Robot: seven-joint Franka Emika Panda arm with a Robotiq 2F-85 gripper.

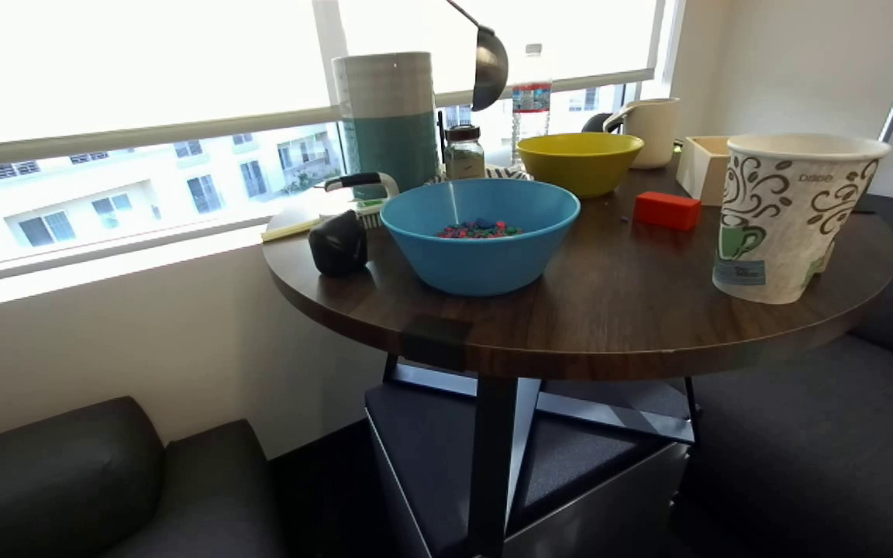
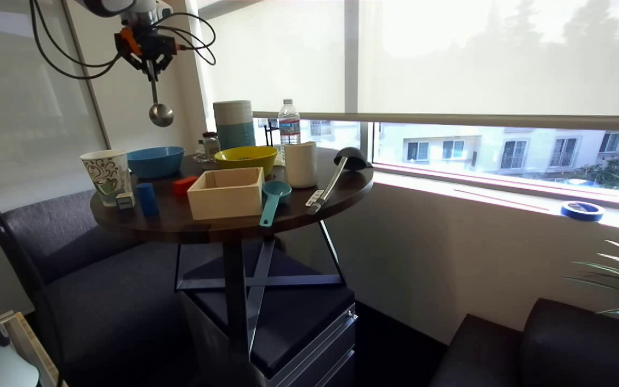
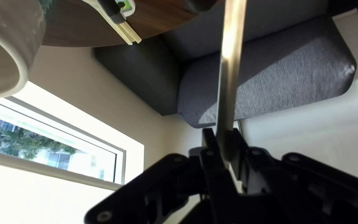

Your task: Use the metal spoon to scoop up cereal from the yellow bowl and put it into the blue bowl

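My gripper (image 2: 151, 74) is shut on the thin handle of the metal spoon (image 2: 161, 115). The handle also shows between the fingers in the wrist view (image 3: 231, 56). The spoon hangs in the air, well above the table, its bowl on its side in an exterior view (image 1: 491, 70). I see no cereal in it. The blue bowl (image 1: 477, 267) stands below, with a speckled heap of cereal (image 1: 481, 229) inside. The yellow bowl (image 1: 582, 167) stands behind it; some speckled bits show inside it in an exterior view (image 2: 245, 158). Neither bowl shows in the wrist view.
A tall two-tone vase (image 1: 388, 116) stands by the window, close to the wrist view's left edge (image 3: 17, 43). A water bottle (image 2: 289, 123), white pitcher (image 2: 301, 164), paper cup (image 1: 791, 217), wooden box (image 2: 226, 193), red block (image 1: 667, 210) and black ladle (image 2: 336, 177) share the round table.
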